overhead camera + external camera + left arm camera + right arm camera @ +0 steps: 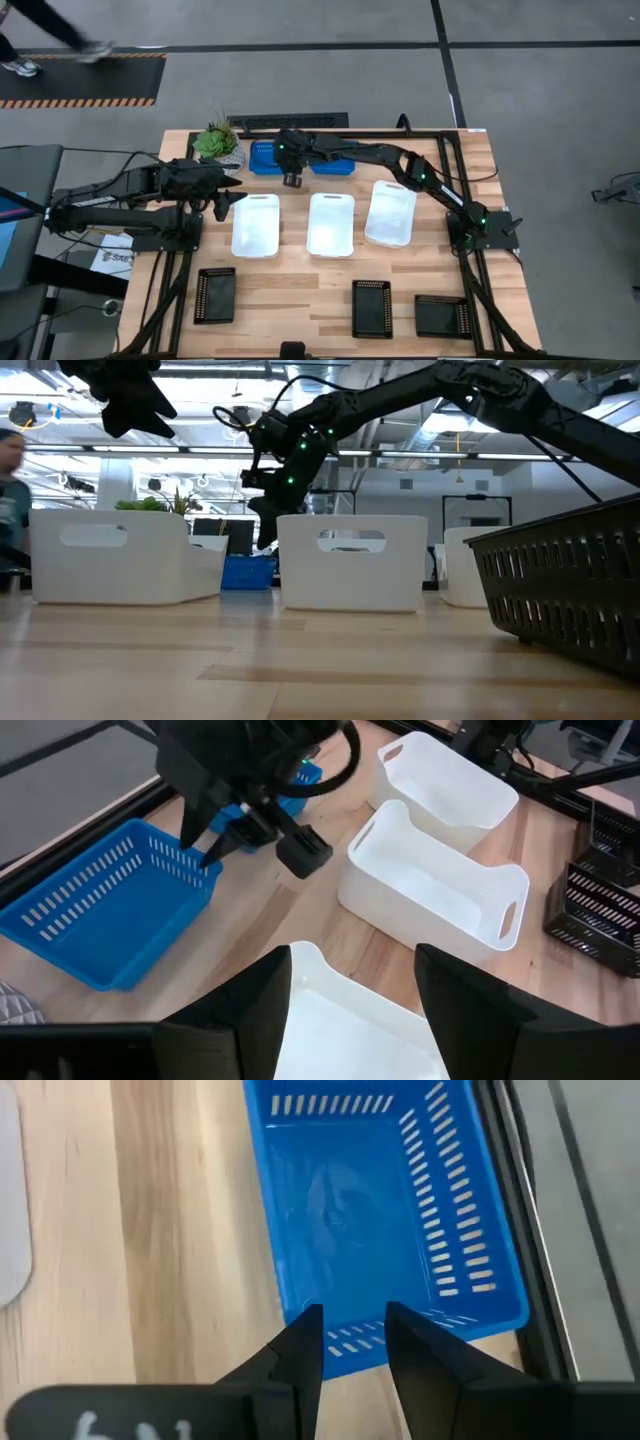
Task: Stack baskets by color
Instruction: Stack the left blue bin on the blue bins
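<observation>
Two blue baskets stand at the far edge: one (262,158) by the plant, the other (338,167) partly under my right arm. My right gripper (352,1320) is open. Its fingertips hang over the right end wall of the left blue basket (370,1210), side by side along that wall. Three white baskets (256,225), (331,224), (391,213) stand in a row mid-table. Three black baskets (215,296), (371,308), (442,315) lie along the near edge. My left gripper (355,1010) is open above the left white basket. My right gripper comes down at a slant from the table's right. Its fingertips (212,860) are at the rim of the blue basket's right end wall (350,1338). I cannot tell whether they touch it. The basket rests flat on the table.
A small green potted plant (215,142) stands at the far left, beside the blue basket. A black rail (540,1230) runs along the table's far edge behind the blue baskets. Bare wood (300,290) lies between the white and black rows. A person walks on the floor beyond the table (60,40).
</observation>
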`<state>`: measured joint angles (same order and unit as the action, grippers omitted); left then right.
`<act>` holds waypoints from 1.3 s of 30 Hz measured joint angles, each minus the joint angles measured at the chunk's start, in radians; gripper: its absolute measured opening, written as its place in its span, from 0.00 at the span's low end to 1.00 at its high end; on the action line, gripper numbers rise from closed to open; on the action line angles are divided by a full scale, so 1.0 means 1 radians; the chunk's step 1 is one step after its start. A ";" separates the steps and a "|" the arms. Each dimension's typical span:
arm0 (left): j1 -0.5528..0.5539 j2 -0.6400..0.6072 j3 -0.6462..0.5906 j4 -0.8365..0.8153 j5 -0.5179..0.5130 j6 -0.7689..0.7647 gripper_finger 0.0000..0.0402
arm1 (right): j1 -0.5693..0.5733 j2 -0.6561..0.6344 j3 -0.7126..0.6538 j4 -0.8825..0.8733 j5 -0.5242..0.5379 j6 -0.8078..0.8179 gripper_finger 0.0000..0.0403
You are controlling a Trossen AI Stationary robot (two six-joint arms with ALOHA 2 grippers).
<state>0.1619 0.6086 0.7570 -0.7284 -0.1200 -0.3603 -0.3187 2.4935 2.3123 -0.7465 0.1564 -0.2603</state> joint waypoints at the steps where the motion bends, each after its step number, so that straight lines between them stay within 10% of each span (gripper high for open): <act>1: 0.000 0.000 0.000 0.000 0.000 0.000 0.50 | -0.004 0.001 0.000 -0.002 -0.009 0.004 0.33; 39: 0.000 0.000 0.000 -0.027 0.000 0.012 0.50 | 0.062 0.030 0.037 -0.081 -0.019 -0.098 0.43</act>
<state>0.1619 0.6086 0.7567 -0.7554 -0.1200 -0.3480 -0.2572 2.5235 2.3493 -0.8276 0.1376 -0.3587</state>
